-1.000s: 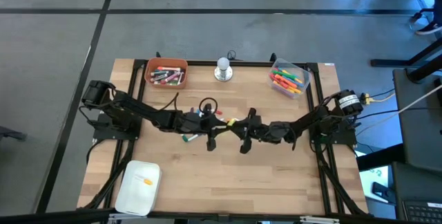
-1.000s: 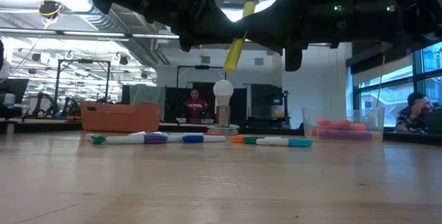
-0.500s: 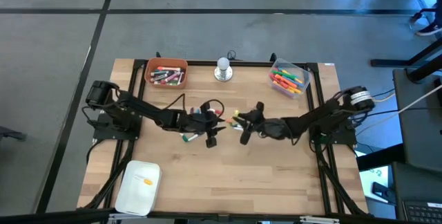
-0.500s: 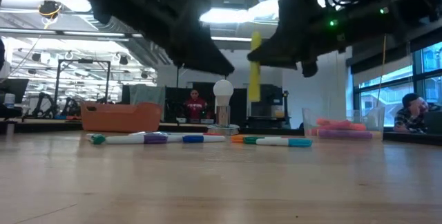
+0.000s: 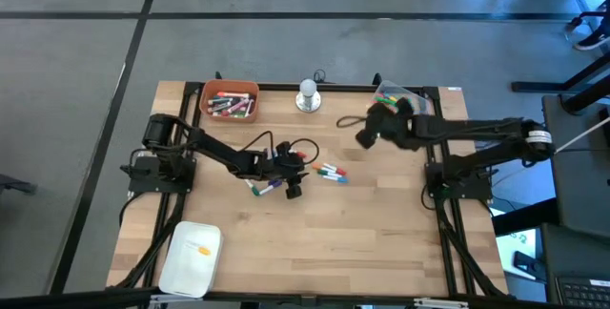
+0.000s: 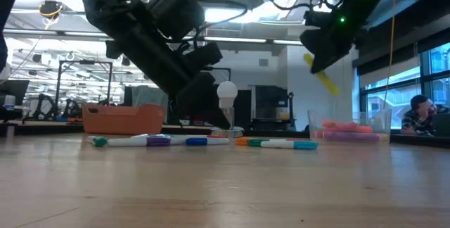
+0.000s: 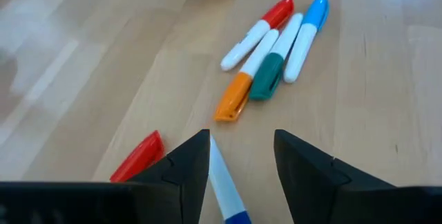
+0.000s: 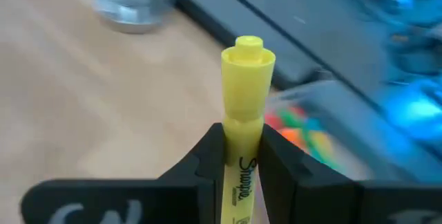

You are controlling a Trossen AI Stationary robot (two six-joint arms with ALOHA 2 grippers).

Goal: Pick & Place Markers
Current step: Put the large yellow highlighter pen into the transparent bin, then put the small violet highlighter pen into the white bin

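Note:
Several loose markers (image 5: 329,173) lie flat on the table's middle, also in the low view as loose markers (image 6: 204,141). My left gripper (image 5: 293,185) hangs low over them, open. In its wrist view the left gripper (image 7: 242,158) has a finger on each side of a white-and-blue marker (image 7: 224,182). My right gripper (image 5: 367,135) is up high next to the clear bin (image 5: 405,116) at the far right. It is shut on a yellow marker (image 8: 245,92), seen in the low view as the yellow marker (image 6: 322,79). My right gripper pinches the yellow marker between its two fingers (image 8: 210,151), on the barrel just below the cap (image 8: 243,117). The capped end (image 8: 248,58) sticks out past the fingertips. The marker is lifted clear of the table and hangs tilted below the gripper (image 6: 320,58).
An orange bin (image 5: 229,99) with markers stands at the far left, a silver knob-like object (image 5: 307,96) at the far middle. A white container (image 5: 191,257) lies near the left near corner. People show in the room beyond the table.
My right gripper has swung from the table's middle toward the far right edge, up to the clear bin, carrying the yellow marker, which has tipped from upright to slanting. My left gripper has sunk toward the loose markers.

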